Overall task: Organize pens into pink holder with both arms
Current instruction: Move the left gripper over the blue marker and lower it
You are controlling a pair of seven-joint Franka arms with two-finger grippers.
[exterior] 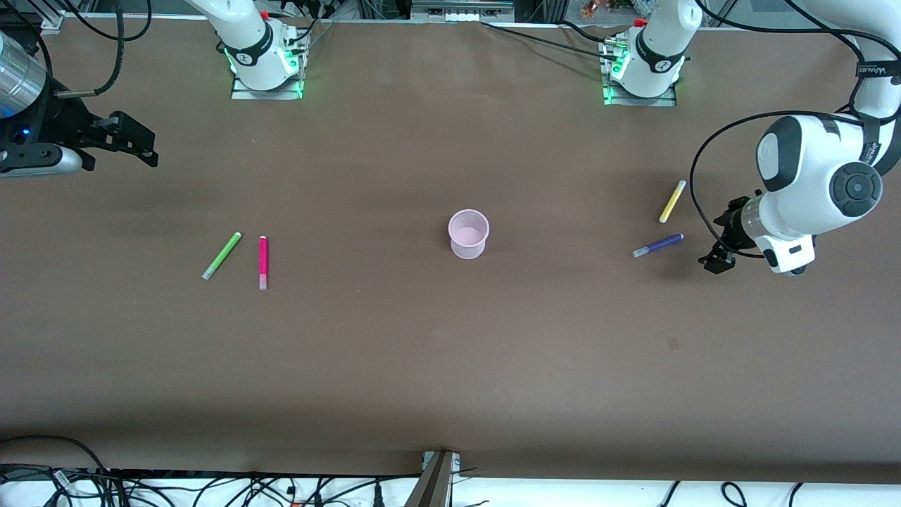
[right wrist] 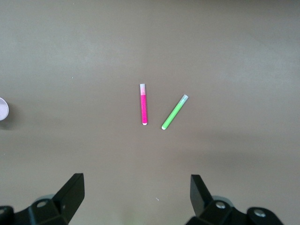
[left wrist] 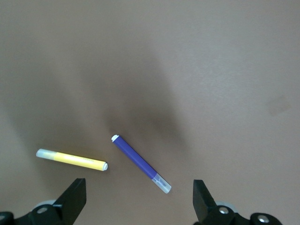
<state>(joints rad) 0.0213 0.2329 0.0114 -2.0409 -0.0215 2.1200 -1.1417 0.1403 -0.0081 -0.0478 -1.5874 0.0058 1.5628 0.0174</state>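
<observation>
Hovering spread-fingered: left gripper point(exterior: 716, 255) beside purple pen point(exterior: 658, 245) for pickup; right gripper point(exterior: 134, 144) waiting wide, off green pen point(exterior: 222, 255).

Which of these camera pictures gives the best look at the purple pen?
The left wrist view: the purple pen lies large and whole there, its pale end plain, beside the yellow pen. The front view shows it small, near the left pincer. The right wrist view does not show it at all.
</observation>
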